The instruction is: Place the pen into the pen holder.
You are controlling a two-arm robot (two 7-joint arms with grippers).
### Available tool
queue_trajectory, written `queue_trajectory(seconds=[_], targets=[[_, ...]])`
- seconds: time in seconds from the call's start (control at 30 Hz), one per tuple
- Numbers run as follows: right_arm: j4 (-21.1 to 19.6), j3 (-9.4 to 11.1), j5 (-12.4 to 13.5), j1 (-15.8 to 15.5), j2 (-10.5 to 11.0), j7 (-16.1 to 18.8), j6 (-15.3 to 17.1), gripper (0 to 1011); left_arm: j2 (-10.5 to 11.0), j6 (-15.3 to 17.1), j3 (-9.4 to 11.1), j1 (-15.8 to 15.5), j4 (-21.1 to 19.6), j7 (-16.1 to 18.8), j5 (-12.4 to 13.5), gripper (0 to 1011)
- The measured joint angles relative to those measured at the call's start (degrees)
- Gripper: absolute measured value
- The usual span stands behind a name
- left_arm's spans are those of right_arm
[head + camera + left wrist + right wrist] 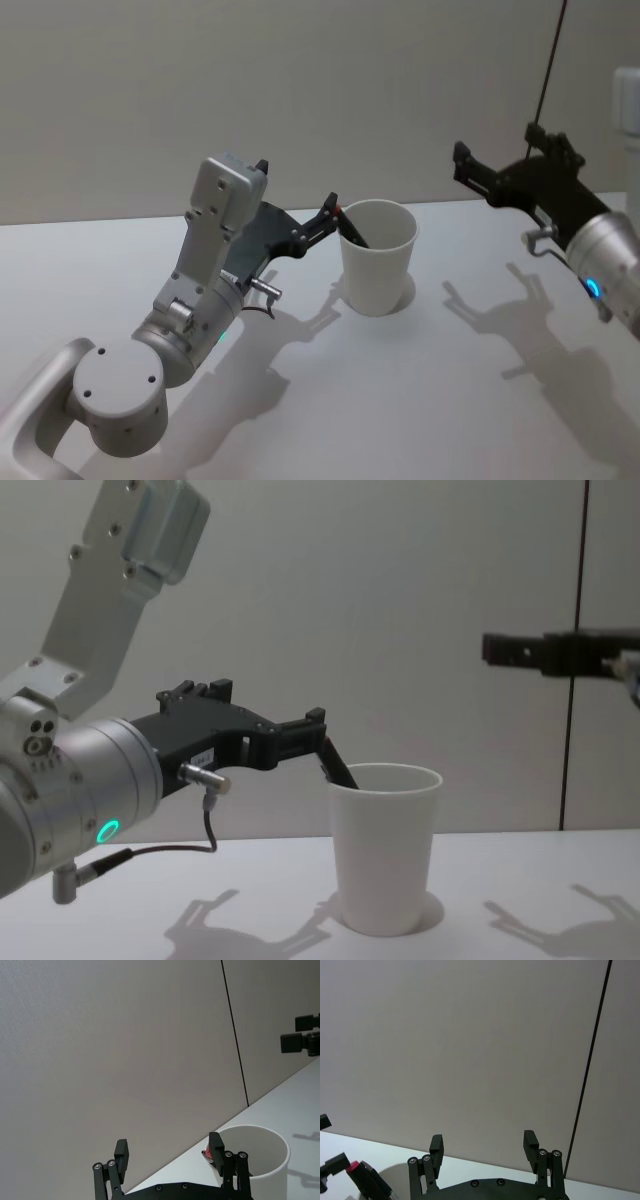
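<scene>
The left gripper [330, 212] hangs right at the rim of the pen holder [378, 258] with its jaws spread and the pen [352, 229] leaning inside the cup, so I'd just back straight off without clipping that rim, right gripper [462, 160] parked well off, open too.

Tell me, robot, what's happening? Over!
Left gripper open beside pen holder. Pen leaning inside it. Right gripper open, raised, apart. Nothing in the way.

pen's [352, 229] lower end hidden inside pen holder [378, 260], right gripper's [500, 650] arm cut by chest view's edge
</scene>
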Motion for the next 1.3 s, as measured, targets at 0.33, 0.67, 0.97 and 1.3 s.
queue_trajectory(seconds=[0.33, 0.67, 0.97, 1.3], targets=[[0.69, 2.14, -1.77, -5.39, 0.27, 2.09, -5.93, 1001, 0.0, 0.05, 0.03, -0.01, 0.01, 0.01, -0.01, 1001], [1.38, 4.35, -3.58, -10.91, 0.54, 4.26, -11.95, 1001, 0.0, 0.05, 0.03, -0.01, 0.01, 0.01, 0.0, 1001], [1.59, 5.12, -4.2, -12.81, 0.64, 4.96, -14.02, 1001, -0.01, 0.04, 0.03, -0.01, 0.01, 0.0, 0.01, 1001], [1.59, 5.13, -4.21, -12.84, 0.61, 4.98, -14.05, 1001, 0.0, 0.04, 0.03, -0.01, 0.01, 0.0, 0.01, 1001]])
